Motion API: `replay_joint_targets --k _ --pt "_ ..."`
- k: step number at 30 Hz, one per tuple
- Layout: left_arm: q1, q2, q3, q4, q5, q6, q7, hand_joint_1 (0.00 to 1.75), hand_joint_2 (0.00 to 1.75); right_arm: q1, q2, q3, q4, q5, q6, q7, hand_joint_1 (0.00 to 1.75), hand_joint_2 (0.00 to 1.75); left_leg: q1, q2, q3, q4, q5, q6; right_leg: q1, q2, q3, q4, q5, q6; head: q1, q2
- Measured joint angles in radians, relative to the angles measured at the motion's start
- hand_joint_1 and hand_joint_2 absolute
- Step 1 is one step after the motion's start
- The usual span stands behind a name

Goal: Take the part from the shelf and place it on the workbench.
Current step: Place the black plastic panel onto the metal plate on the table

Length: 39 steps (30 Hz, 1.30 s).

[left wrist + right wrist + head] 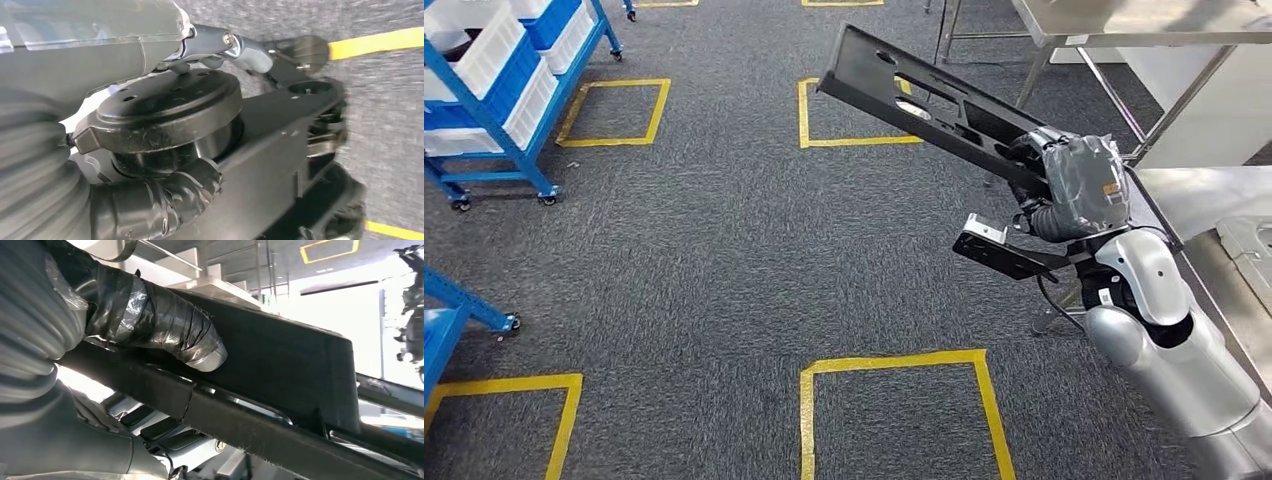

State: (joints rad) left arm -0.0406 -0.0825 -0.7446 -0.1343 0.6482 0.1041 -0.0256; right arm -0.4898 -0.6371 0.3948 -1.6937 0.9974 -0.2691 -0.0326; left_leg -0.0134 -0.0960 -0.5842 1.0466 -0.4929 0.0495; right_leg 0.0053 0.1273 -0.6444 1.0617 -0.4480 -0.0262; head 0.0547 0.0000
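Note:
The part (934, 105) is a long black plastic panel with several cut-outs. My right hand (1074, 185), wrapped in grey tape, grips it by its near end and holds it slanting up and to the left above the carpet. In the right wrist view my taped thumb (165, 330) lies across the black part (290, 360). The steel workbench (1199, 195) lies just right of that hand. My left hand (125, 45) hangs over the carpet, its thumb (155, 205) apart from its fingers (225, 42), and it holds nothing.
A blue wheeled shelf (484, 120) with white bins stands at the far left, and another blue frame (454, 305) sits nearer. A second steel table (1144, 25) stands at the back right. Yellow taped squares (894, 400) mark the grey carpet.

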Motion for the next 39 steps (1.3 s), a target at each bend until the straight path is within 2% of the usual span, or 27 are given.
replay_joint_targets --k 1,2,4,6,8,9,10,12,14,15,17,19,20,22,23,24,25,26,28,30,32,33,35,36,37,38,39 --pt "0.000 -0.001 0.000 0.000 0.000 0.000 -0.001 0.00 1.75 0.000 0.000 0.000 0.002 0.000 0.000 0.000 1.75 1.75 0.000 0.009 0.003 -0.009 0.001 0.000 -0.002 0.013 -0.005 -0.001 0.004 0.006 0.000 0.000" --pt "-0.001 -0.002 0.000 0.000 -0.001 0.000 -0.002 0.00 1.75 0.001 0.000 0.000 0.003 0.000 0.000 0.000 1.75 1.75 0.001 0.022 0.006 -0.014 0.005 0.003 -0.003 0.014 -0.007 0.000 0.005 0.010 0.000 0.000" --pt "0.000 -0.004 0.000 0.000 -0.002 0.002 -0.004 0.00 1.75 0.000 -0.003 0.000 0.006 0.000 0.000 0.000 1.75 1.75 0.004 0.048 0.015 -0.030 0.012 0.010 0.001 -0.038 -0.024 0.036 -0.021 0.021 0.002 0.000" --pt "0.004 -0.004 0.000 0.000 -0.003 0.004 -0.004 0.00 1.75 -0.002 -0.004 0.000 0.009 0.000 -0.001 0.000 1.75 1.75 0.005 0.076 0.020 -0.039 0.015 0.013 -0.003 -0.104 -0.074 0.143 -0.079 0.034 0.003 0.000" --pt "0.008 -0.004 0.000 0.000 -0.003 0.006 -0.005 0.00 1.75 0.001 -0.003 0.000 0.013 0.001 -0.001 -0.001 1.75 1.75 0.005 0.102 0.021 -0.039 0.012 0.012 -0.017 -0.121 -0.126 0.246 -0.116 0.048 0.003 0.000" --pt "0.009 -0.004 0.000 0.000 -0.003 0.007 -0.005 0.00 1.75 0.003 -0.003 0.000 0.015 0.001 -0.001 -0.001 1.75 1.75 0.006 0.115 0.022 -0.039 0.010 0.011 -0.025 -0.125 -0.131 0.256 -0.109 0.053 0.003 0.000" --pt "0.010 -0.003 0.000 0.000 -0.004 0.007 -0.004 0.00 1.75 0.004 -0.004 0.000 0.017 0.001 -0.001 0.000 1.75 1.75 0.006 0.128 0.025 -0.038 0.006 0.008 -0.032 -0.130 -0.116 0.226 -0.086 0.059 0.003 0.000" --pt "0.013 -0.002 0.000 0.000 -0.005 0.008 -0.004 0.00 1.75 0.005 -0.004 0.000 0.019 0.001 -0.001 0.000 1.75 1.75 0.008 0.150 0.032 -0.037 -0.003 -0.001 -0.037 -0.161 -0.046 0.094 -0.026 0.068 0.003 0.000" --pt "0.016 0.001 0.000 0.001 -0.005 0.008 -0.003 0.00 1.75 0.005 -0.003 0.000 0.020 0.001 -0.001 0.000 1.75 1.75 0.003 0.167 0.040 -0.035 -0.012 -0.013 -0.030 -0.188 0.001 0.002 -0.001 0.062 0.002 0.000" --pt "0.017 0.003 0.000 0.001 -0.005 0.008 -0.003 0.00 1.75 0.006 -0.003 0.000 0.021 0.001 -0.001 0.000 1.75 1.75 0.000 0.174 0.043 -0.036 -0.015 -0.018 -0.025 -0.190 0.003 -0.007 -0.005 0.054 0.002 0.000" --pt "0.018 0.003 0.000 0.002 -0.006 0.008 -0.002 0.00 1.75 0.006 -0.004 0.000 0.021 0.001 -0.002 0.000 1.75 1.75 -0.001 0.190 0.048 -0.039 -0.021 -0.029 -0.024 -0.169 0.003 -0.010 -0.004 0.035 0.002 0.000" --pt "0.018 0.004 0.000 0.002 -0.006 0.008 -0.004 0.00 1.75 0.003 -0.006 0.000 0.021 0.002 -0.002 0.000 1.75 1.75 0.002 0.166 0.040 -0.008 -0.047 -0.037 -0.025 -0.149 0.011 -0.018 -0.002 0.018 0.002 0.000" --pt "0.016 0.004 0.000 0.002 -0.006 0.008 -0.006 0.00 1.75 0.000 -0.005 0.000 0.021 0.003 -0.001 0.000 1.75 1.75 0.003 0.142 0.020 0.038 -0.073 -0.039 -0.026 -0.140 0.016 -0.022 -0.002 0.010 0.002 0.000" --pt "0.009 0.003 0.000 0.002 -0.006 0.007 -0.011 0.00 1.75 -0.007 0.000 0.001 0.021 0.004 0.002 0.000 1.75 1.75 0.001 0.101 -0.049 0.179 -0.132 -0.036 -0.018 -0.120 0.021 -0.023 -0.004 -0.002 0.002 0.000" --pt "0.006 0.003 0.000 0.002 -0.005 0.007 -0.012 0.00 1.75 -0.008 0.002 0.001 0.021 0.005 0.002 0.001 1.75 1.75 -0.001 0.095 -0.083 0.238 -0.147 -0.033 -0.013 -0.107 0.023 -0.022 -0.007 -0.006 0.002 0.000" --pt "0.003 0.002 0.000 0.002 -0.005 0.007 -0.013 0.00 1.75 -0.009 0.004 0.001 0.021 0.005 0.003 0.001 1.75 1.75 -0.002 0.092 -0.103 0.266 -0.142 -0.028 -0.008 -0.094 0.026 -0.022 -0.009 -0.009 0.002 0.000" --pt "0.001 0.002 0.000 0.002 -0.005 0.008 -0.014 0.00 1.75 -0.009 0.005 0.002 0.022 0.005 0.003 0.001 1.75 1.75 -0.004 0.090 -0.105 0.253 -0.116 -0.022 -0.004 -0.080 0.029 -0.021 -0.011 -0.012 0.002 0.000" --pt "0.001 0.001 0.000 0.002 -0.005 0.008 -0.015 0.00 1.75 -0.010 0.006 0.002 0.022 0.005 0.003 0.001 1.75 1.75 -0.005 0.083 -0.090 0.204 -0.074 -0.016 -0.001 -0.065 0.033 -0.019 -0.014 -0.013 0.002 0.000" --pt "0.002 0.000 0.000 0.002 -0.005 0.008 -0.016 0.00 1.75 -0.013 0.009 0.002 0.022 0.005 0.003 0.001 1.75 1.75 -0.004 0.042 -0.042 0.069 0.002 -0.005 0.001 -0.037 0.036 -0.014 -0.019 -0.012 0.002 0.000" --pt "0.003 -0.001 0.000 0.002 -0.004 0.008 -0.018 0.00 1.75 -0.015 0.011 0.002 0.023 0.006 0.005 0.002 1.75 1.75 -0.002 0.012 -0.012 -0.004 0.021 -0.002 -0.002 -0.011 0.030 -0.011 -0.021 -0.005 0.002 0.000" --pt "0.002 -0.003 0.000 0.001 -0.003 0.008 -0.019 0.00 1.75 -0.015 0.011 0.003 0.024 0.006 0.006 0.002 1.75 1.75 -0.002 0.026 0.000 -0.022 0.016 0.001 -0.005 0.014 0.026 -0.017 -0.018 0.007 0.002 0.000" --pt "0.003 -0.004 0.000 0.001 -0.003 0.009 -0.020 0.00 1.75 -0.014 0.010 0.003 0.024 0.006 0.006 0.002 1.75 1.75 -0.001 0.037 0.007 -0.033 0.018 0.005 -0.004 0.009 0.026 -0.017 -0.019 0.013 0.002 0.000" --pt "0.007 -0.006 0.000 0.001 -0.002 0.010 -0.020 0.00 1.75 -0.017 0.007 0.002 0.026 0.008 0.005 0.001 1.75 1.75 0.003 0.062 0.027 -0.057 0.021 0.011 0.001 -0.044 0.005 0.026 -0.043 0.023 0.002 0.000" --pt "0.010 -0.006 0.000 0.002 -0.002 0.011 -0.020 0.00 1.75 -0.018 0.007 0.002 0.027 0.010 0.004 0.000 1.75 1.75 0.003 0.074 0.036 -0.064 0.020 0.013 0.000 -0.081 -0.023 0.078 -0.066 0.028 0.003 0.000" --pt "0.013 -0.006 0.000 0.002 -0.002 0.011 -0.021 0.00 1.75 -0.019 0.007 0.002 0.028 0.012 0.004 0.000 1.75 1.75 0.003 0.087 0.042 -0.067 0.016 0.013 -0.003 -0.104 -0.060 0.142 -0.090 0.033 0.003 0.000" --pt "0.015 -0.005 0.000 0.002 -0.001 0.012 -0.021 0.00 1.75 -0.019 0.007 0.002 0.030 0.015 0.003 0.000 1.75 1.75 0.004 0.099 0.047 -0.067 0.011 0.013 -0.009 -0.113 -0.097 0.201 -0.105 0.039 0.003 0.000" --pt "0.017 -0.005 0.000 0.002 -0.001 0.013 -0.021 0.00 1.75 -0.017 0.007 0.002 0.031 0.017 0.003 0.000 1.75 1.75 0.004 0.111 0.053 -0.067 0.004 0.012 -0.015 -0.118 -0.123 0.235 -0.104 0.044 0.003 0.000"
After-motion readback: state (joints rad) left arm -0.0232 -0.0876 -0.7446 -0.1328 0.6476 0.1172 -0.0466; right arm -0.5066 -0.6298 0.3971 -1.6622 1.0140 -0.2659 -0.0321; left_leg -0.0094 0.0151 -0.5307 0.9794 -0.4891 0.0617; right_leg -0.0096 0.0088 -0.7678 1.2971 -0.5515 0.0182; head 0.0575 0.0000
